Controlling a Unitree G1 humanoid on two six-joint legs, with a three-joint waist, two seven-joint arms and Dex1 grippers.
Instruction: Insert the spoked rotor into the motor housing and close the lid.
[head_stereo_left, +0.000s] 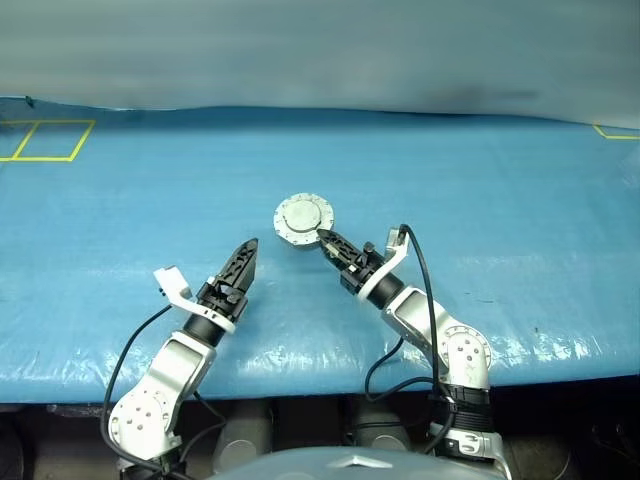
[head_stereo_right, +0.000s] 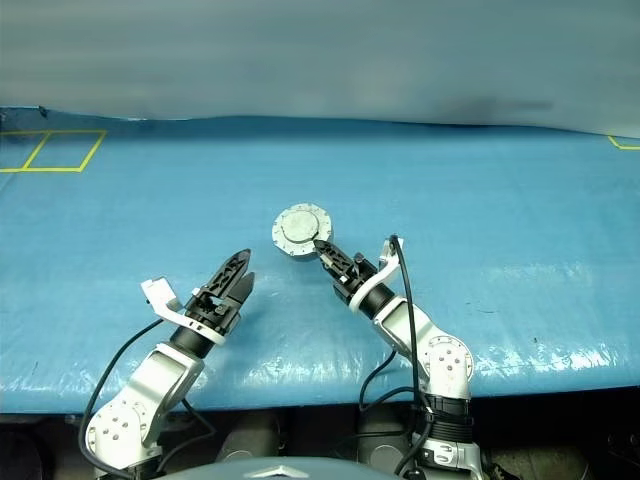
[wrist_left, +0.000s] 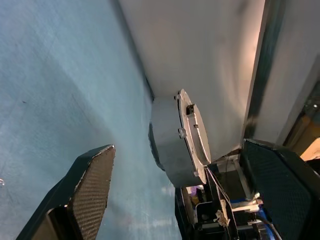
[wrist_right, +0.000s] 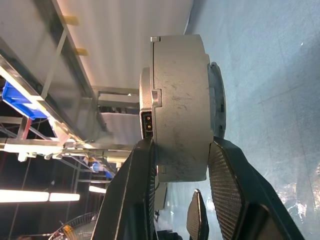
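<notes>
Between the right gripper's (head_stereo_left: 327, 240) two black fingers sits the edge of the motor housing (head_stereo_left: 303, 220), pinched across its thickness; the right wrist view shows one finger (wrist_right: 131, 192) against the lid side and the other (wrist_right: 227, 187) against the base, with the lid (head_stereo_left: 304, 216) shut flat on top and a small socket on the side wall. The housing is held above the blue table cover (head_stereo_left: 480, 200), just ahead of the right arm and to its left; its round face looks up, so its short axis stands upright. The left gripper (head_stereo_left: 243, 263) hangs near the housing's other side, apart from it, fingers spread wide and holding nothing; the right arm is plainly the nearer. The spoked rotor cannot be made out, presumably inside the closed shell; the likely next move is the left gripper closing on the housing's other side. The left wrist view shows the lid's bolted flange (wrist_left: 192, 135) standing proud of the shell wall; the head views alone show the yellow tape squares (head_stereo_left: 45, 140) far off to the left.
</notes>
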